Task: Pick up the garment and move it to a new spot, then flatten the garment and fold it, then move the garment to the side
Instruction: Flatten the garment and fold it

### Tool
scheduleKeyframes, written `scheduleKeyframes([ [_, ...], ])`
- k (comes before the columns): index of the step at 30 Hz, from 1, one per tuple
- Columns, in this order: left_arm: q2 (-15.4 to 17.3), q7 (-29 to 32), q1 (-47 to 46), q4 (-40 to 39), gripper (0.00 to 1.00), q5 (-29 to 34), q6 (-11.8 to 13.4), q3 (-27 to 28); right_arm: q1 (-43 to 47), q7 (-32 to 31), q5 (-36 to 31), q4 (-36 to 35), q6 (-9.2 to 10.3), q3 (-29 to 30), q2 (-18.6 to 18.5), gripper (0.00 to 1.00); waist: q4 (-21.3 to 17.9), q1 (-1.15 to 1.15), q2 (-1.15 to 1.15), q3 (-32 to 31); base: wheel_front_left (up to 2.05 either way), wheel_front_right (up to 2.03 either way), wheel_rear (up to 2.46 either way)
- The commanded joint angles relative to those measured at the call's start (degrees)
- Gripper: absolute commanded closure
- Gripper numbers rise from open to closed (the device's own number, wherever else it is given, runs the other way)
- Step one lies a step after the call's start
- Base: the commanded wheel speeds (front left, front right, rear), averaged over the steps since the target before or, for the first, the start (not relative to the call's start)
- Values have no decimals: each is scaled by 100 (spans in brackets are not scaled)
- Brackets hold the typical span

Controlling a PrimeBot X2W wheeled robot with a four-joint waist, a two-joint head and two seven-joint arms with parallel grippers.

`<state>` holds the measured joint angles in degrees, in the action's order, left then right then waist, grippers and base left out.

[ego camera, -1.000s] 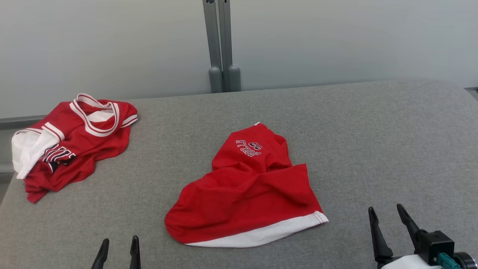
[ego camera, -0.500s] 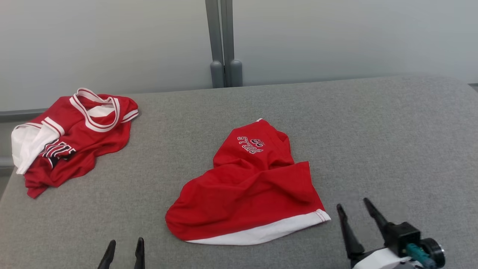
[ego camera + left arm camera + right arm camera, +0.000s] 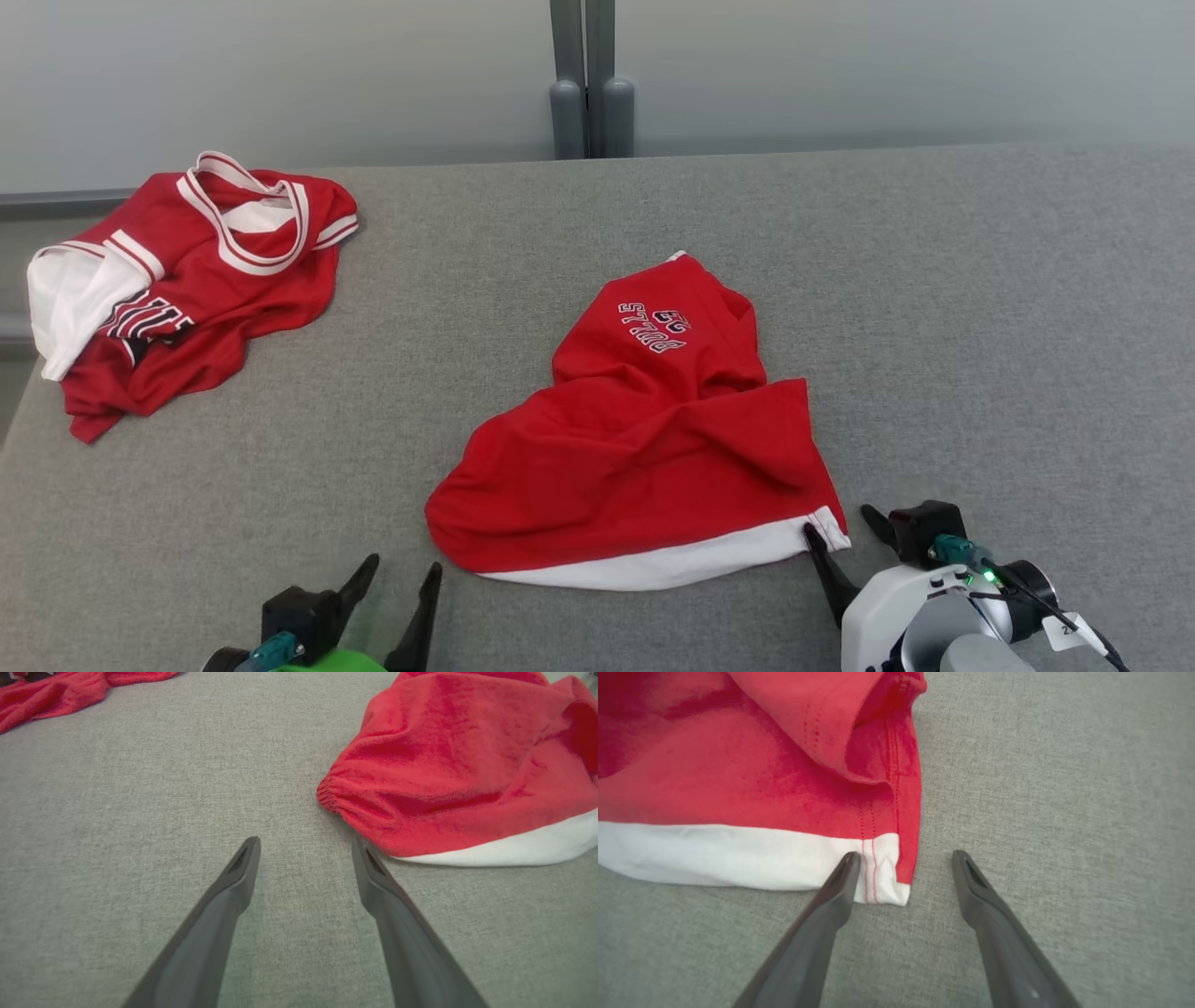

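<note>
A crumpled red garment [image 3: 644, 439] with a white hem band and white lettering lies mid-table. My right gripper [image 3: 840, 523] is open at the hem's right corner. In the right wrist view, the gripper [image 3: 906, 856] straddles that white corner [image 3: 882, 882], with the left fingertip [image 3: 847, 868] over the band's edge. My left gripper [image 3: 403, 564] is open just short of the garment's near left end. In the left wrist view, that gripper [image 3: 304, 841] has bare table between its fingers, and the gathered red edge [image 3: 336, 798] sits beside the right finger.
A second red jersey [image 3: 187, 271] with white trim is bunched at the far left of the grey fabric table [image 3: 980, 327], near its left edge. A grey post [image 3: 590, 84] stands behind the table's far edge against a pale wall.
The head camera has tipped down, shifting the whole picture up. Both grippers have advanced toward the garment; the right one moved left to the hem's corner. The garment has not moved.
</note>
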<state>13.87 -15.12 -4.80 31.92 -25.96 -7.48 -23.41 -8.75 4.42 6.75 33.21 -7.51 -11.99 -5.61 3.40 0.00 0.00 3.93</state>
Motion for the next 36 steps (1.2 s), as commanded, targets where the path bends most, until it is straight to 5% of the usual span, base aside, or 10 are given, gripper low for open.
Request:
scheduleKeyframes([
  [1,78,-3,-146,-22,0,-146,-3,-210,-98,-31,88,95,4,-20,15,0,29,0,0,127,0,0,0],
  [2,123,-3,-183,-16,0,-195,-2,-322,-128,-43,109,131,4,-40,15,11,21,0,0,151,0,0,0],
  [3,174,-3,-239,-18,0,-265,-2,-472,-173,-24,146,162,4,-56,7,51,8,0,0,181,0,0,0],
  [4,195,-3,-295,-40,0,-343,-2,-583,-218,-6,182,185,4,-35,-1,69,-4,0,0,208,0,0,0],
  [5,217,-3,-354,-69,0,-420,-2,-710,-274,4,214,198,4,0,-12,81,-22,0,0,251,0,0,0],
  [9,342,-4,-545,-103,0,-585,-2,-1119,-452,43,307,241,6,51,-73,98,-53,0,0,397,0,0,0],
  [21,468,-1,-831,-362,0,-1007,-2,-1938,-782,236,398,278,6,129,-83,100,-112,0,0,730,0,0,0],
  [36,546,0,-465,-657,0,-1830,-2,-2206,-656,358,492,367,5,123,19,100,-77,0,0,536,0,0,0],
])
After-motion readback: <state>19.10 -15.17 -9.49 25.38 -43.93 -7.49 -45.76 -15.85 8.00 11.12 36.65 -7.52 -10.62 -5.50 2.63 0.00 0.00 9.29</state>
